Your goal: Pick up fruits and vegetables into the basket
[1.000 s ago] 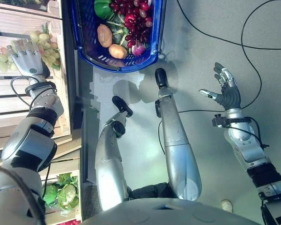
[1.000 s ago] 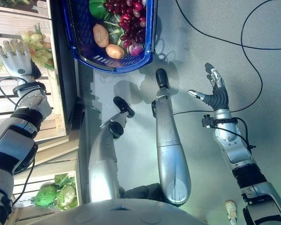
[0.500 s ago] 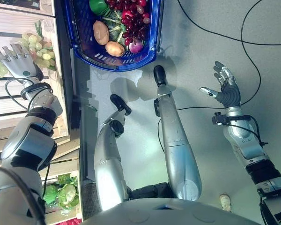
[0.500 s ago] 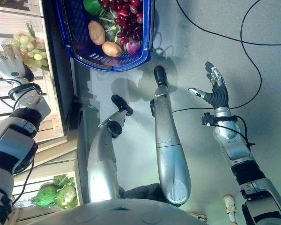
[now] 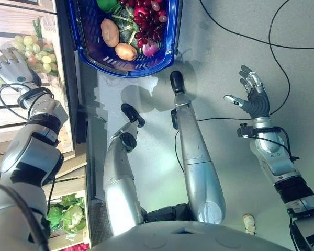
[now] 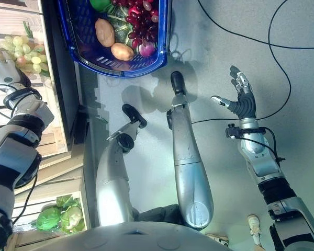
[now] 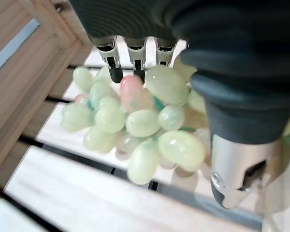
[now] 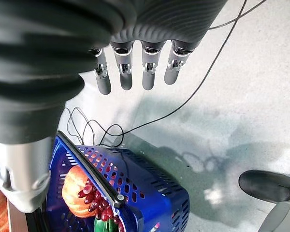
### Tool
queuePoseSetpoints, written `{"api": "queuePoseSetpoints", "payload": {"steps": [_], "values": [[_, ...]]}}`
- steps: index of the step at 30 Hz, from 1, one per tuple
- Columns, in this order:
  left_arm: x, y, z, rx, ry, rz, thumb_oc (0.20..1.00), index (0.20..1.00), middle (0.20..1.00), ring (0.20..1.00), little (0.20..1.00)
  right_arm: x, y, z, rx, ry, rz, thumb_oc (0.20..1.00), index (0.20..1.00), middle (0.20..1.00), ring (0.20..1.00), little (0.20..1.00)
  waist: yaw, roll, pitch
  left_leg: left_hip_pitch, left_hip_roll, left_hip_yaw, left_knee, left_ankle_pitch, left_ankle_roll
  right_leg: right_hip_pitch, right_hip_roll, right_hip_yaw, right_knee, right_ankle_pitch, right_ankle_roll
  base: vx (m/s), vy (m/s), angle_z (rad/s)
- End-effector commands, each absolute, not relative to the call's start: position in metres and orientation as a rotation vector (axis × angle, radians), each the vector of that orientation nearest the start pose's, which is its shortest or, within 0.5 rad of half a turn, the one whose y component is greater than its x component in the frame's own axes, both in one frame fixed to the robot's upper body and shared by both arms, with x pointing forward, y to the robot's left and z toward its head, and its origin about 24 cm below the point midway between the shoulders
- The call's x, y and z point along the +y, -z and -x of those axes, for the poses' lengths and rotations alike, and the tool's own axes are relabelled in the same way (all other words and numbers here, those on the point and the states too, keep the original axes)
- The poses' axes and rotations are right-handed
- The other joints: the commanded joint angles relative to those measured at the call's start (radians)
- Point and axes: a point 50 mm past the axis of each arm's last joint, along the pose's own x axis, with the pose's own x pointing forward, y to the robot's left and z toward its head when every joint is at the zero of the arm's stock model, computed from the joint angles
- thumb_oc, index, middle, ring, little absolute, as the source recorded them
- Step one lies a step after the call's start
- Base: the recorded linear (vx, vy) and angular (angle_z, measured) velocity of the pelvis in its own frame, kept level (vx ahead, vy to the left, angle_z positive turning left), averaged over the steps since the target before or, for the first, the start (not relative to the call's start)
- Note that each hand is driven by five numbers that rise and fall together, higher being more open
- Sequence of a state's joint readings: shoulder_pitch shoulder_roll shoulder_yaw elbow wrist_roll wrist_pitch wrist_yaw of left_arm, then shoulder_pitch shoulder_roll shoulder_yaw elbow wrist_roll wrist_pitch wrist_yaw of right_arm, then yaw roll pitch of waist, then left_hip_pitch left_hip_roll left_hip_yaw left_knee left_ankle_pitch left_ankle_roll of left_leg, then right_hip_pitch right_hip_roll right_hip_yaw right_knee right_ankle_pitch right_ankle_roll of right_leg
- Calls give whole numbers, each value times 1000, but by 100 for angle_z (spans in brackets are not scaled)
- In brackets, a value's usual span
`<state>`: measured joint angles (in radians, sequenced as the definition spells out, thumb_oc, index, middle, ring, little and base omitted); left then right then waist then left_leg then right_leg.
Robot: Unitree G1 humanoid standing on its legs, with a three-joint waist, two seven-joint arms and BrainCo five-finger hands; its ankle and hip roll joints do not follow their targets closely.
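Left hand [image 5: 10, 67] hovers open over the green grapes [image 7: 135, 121] on the wooden shelf [image 5: 10, 112] — right hand [image 5: 254, 99] spread open, empty, right of the blue basket [image 5: 167, 47].

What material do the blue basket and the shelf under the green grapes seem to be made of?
Blue basket: likely moulded plastic, glossy, with a perforated wall. Shelf: pale unpainted wood slats showing grain, with dark gaps between. Green grapes: smooth, waxy-looking; real or imitation cannot be told.

The basket [image 5: 120, 57] sits on the floor [image 5: 225, 47], right of the shelf [image 5: 21, 112] holding grapes [image 5: 39, 49].
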<state>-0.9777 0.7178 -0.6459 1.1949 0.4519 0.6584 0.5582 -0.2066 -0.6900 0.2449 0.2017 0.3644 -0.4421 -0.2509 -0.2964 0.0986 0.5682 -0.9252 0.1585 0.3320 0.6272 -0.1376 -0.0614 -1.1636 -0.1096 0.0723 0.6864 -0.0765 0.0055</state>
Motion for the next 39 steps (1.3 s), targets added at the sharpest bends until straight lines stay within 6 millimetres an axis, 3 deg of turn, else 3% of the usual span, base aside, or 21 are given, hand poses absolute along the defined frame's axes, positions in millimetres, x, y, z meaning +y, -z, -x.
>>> {"api": "queuePoseSetpoints", "payload": {"steps": [1, 2, 3, 4, 5, 14, 22, 26, 29, 32, 35, 39], "values": [[397, -140, -305, 802, -1023, -1631, 1000, 1000, 1000, 1000, 1000, -227, -113, -277, -430, -29, 255, 1000, 1000, 1000, 1000, 1000, -35, -12, -48, -81, -23, -27, 98, -99, 27, 0, 9, -22, -18, -51, 57, 0, 0, 0], [396, -134, -305, 828, -997, -1570, 1000, 1000, 1000, 1000, 1000, -226, -113, -277, -432, -32, 254, 1000, 1000, 1000, 1000, 1000, -34, -14, -48, -81, -23, -29, 98, -98, 26, 2, 10, -22, -20, -51, 57, 0, 0, 0], [397, -132, -304, 834, -989, -1556, 564, 564, 564, 564, 564, -226, -113, -277, -433, -37, 252, 1000, 1000, 1000, 1000, 1000, -35, -16, -48, -82, -22, -30, 96, -96, 26, 2, 11, -22, -19, -49, 57, 0, 0, 0], [396, -132, -304, 833, -989, -1557, 504, 504, 504, 504, 504, -226, -113, -277, -433, -37, 251, 1000, 1000, 1000, 1000, 1000, -34, -16, -48, -82, -22, -30, 96, -95, 26, 2, 11, -22, -19, -49, 57, 0, 0, 0], [396, -132, -305, 819, -989, -1553, 200, 200, 200, 200, 200, -226, -114, -277, -434, -40, 252, 1000, 1000, 1000, 1000, 1000, -35, -18, -48, -80, -21, -31, 95, -95, 25, 4, 11, -22, -20, -49, 58, -13, -6, -4], [392, -129, -310, 765, -941, -1549, 200, 200, 200, 200, 200, -224, -118, -279, -453, -50, 257, 1000, 1000, 1000, 1000, 1000, -31, -23, -48, -46, -19, -30, 65, -81, 18, 35, 4, -34, -32, -50, 61, -17, -2, -2], [387, -104, -306, 708, -886, -1481, 200, 200, 200, 200, 200, -223, -118, -274, -459, -53, 250, 1000, 1000, 1000, 1000, 1000, -10, -25, -48, -9, -28, -38, 36, -70, 15, 76, -5, -55, -49, -52, 62, -25, -14, 1], [373, -72, -307, 653, -802, -1078, 200, 200, 200, 200, 200, -221, -114, -272, -444, -59, 263, 1000, 1000, 1000, 1000, 1000, 4, -24, -48, 29, -34, -44, 14, -58, 15, 118, -10, -67, -55, -59, 63, -9, -1, 2], [360, -60, -314, 578, -720, -747, 200, 200, 200, 200, 200, -219, -112, -271, -416, -61, 273, 1000, 1000, 1000, 1000, 1000, 10, -24, -48, 62, -37, -48, 2, -52, 16, 150, -12, -74, -58, -64, 63, -1, -1, 2], [335, -57, -328, 410, -584, -242, 200, 200, 200, 200, 200, -218, -105, -270, -338, -60, 307, 1000, 1000, 1000, 1000, 1000, 24, -23, -48, 112, -42, -50, -13, -48, 23, 200, -13, -84, -61, -73, 63, -2, -11, 7], [322, -52, -328, 291, -501, -5, 200, 200, 200, 200, 200, -218, -93, -269, -257, -62, 350, 1000, 1000, 1000, 1000, 1000, 34, -22, -48, 159, -50, -53, -26, -47, 27, 254, -17, -99, -72, -80, 62, -4, -22, 9], [306, -52, -325, 168, -392, 152, 200, 200, 200, 200, 200, -218, -83, -266, -182, -78, 395, 1000, 1000, 1000, 1000, 1000, 53, -27, -48, 208, -58, -58, -41, -46, 33, 313, -19, -117, -86, -82, 60, -2, -42, 9]]}}
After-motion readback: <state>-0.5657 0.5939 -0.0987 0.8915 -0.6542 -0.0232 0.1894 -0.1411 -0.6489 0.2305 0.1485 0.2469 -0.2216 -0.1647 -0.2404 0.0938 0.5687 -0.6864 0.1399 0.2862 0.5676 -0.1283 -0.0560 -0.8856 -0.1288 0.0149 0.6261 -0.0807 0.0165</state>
